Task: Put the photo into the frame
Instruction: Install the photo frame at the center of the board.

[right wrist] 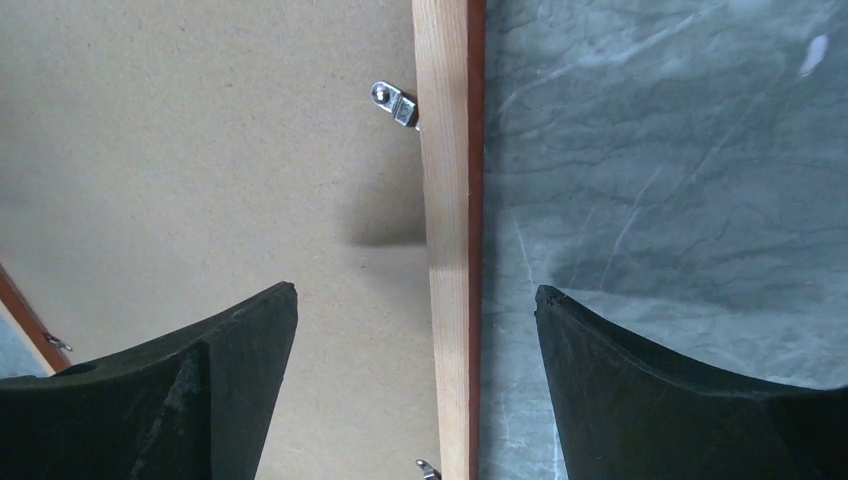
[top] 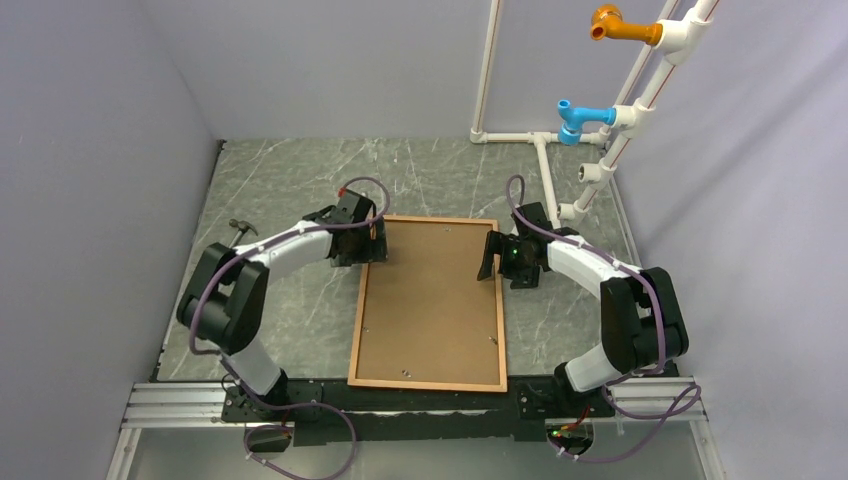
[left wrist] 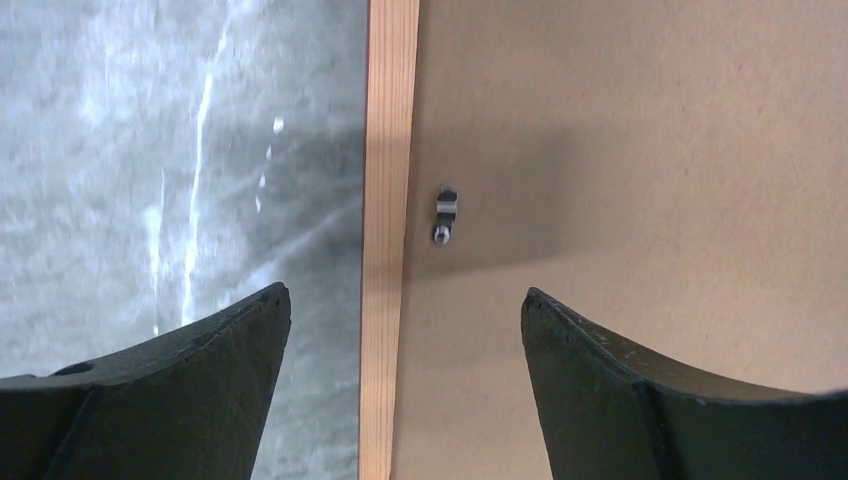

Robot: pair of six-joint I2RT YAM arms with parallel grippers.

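Top external: thin wooden frame around brown fibreboard; left gripper, right gripper both spread apart.

There is one wooden frame and one brown backing board. Two robot arms show: left arm and right arm. Two pipe fittings stand behind them — one orange fitting, one blue fitting.
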